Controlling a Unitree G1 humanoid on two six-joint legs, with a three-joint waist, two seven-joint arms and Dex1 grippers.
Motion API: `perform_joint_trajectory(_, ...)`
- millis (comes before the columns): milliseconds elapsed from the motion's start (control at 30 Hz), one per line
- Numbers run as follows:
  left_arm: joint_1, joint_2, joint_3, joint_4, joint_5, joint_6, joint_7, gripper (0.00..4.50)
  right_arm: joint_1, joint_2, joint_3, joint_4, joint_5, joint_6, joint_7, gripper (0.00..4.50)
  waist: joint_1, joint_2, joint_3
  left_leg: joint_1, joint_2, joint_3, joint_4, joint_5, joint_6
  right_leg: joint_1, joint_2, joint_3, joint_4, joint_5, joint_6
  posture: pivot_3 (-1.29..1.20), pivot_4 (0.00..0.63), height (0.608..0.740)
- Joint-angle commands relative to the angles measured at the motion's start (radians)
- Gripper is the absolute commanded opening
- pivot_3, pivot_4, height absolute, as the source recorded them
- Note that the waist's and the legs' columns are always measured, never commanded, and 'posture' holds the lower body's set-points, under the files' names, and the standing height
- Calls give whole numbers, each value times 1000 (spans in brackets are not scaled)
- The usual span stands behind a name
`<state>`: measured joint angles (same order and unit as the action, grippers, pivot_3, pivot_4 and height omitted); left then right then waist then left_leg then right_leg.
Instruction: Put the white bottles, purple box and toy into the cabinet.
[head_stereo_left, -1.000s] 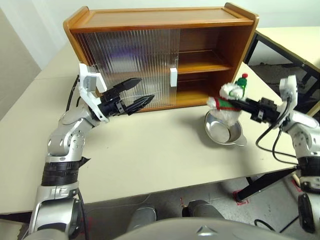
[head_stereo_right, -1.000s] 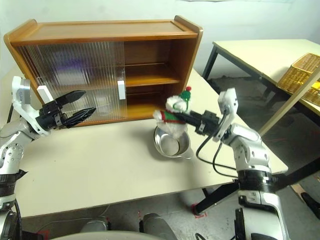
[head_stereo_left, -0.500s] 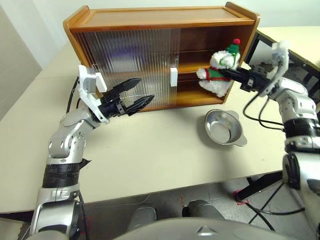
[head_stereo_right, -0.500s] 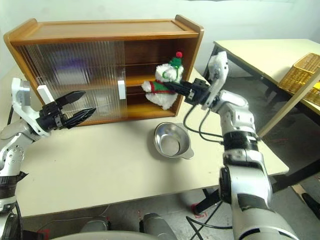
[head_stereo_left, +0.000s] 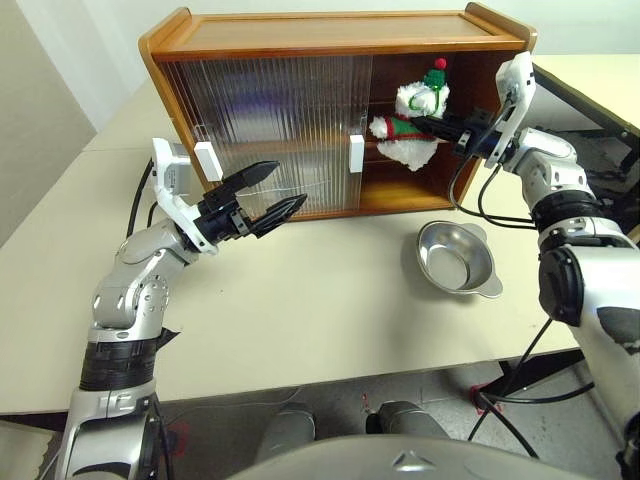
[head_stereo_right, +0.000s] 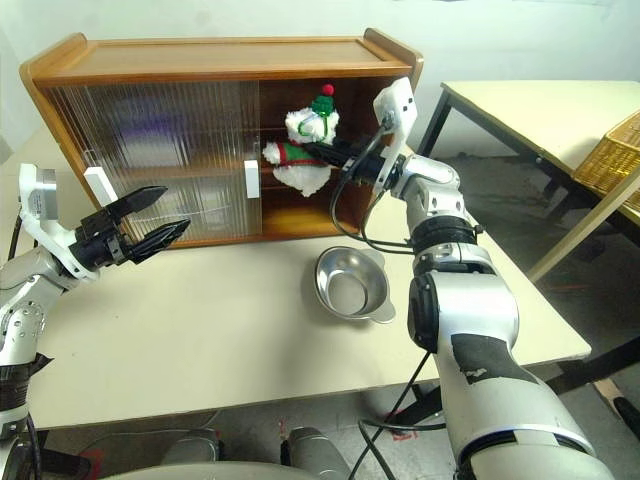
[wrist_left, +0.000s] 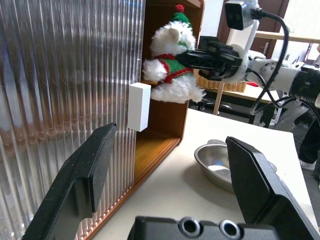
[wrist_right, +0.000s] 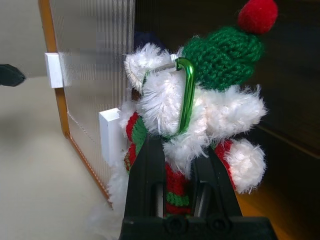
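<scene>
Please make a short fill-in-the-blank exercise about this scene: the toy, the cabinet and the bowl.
1. The right gripper holds the ____ at the cabinet opening.
2. The toy's hat is ____ with a red bobble.
3. The steel bowl stands on the ____ in front of the cabinet.
4. The left gripper's fingers are ____.

Missing words: toy; green; table; open

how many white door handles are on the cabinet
2. One white handle sits on the left door's left edge; the other handle is beside the cabinet's open compartment. No more visible.
</scene>
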<state>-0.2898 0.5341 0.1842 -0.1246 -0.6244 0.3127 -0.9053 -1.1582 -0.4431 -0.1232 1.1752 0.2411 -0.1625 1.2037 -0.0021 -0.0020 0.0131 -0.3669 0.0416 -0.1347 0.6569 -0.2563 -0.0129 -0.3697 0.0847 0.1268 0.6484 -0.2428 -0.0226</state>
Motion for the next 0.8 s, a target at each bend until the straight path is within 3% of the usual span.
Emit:
perform_joint_trajectory(33, 12, 7, 14, -27, -8, 11, 11, 4500, -29, 4, 0, 34, -35, -34, -25, 321, 2, 0, 0, 0, 0, 0, 0, 0, 0, 0, 0, 0, 0, 0, 0, 41, 0, 740)
perform_joint_trajectory(800, 13, 17, 21, -20, -8, 6, 5, 4500, -100, 55, -8, 134, -168, -16, -452, 312, 1, 0, 0, 1, 4, 0, 0, -1, -1, -3, -1, 0, 1, 0, 2, 44, 0, 740)
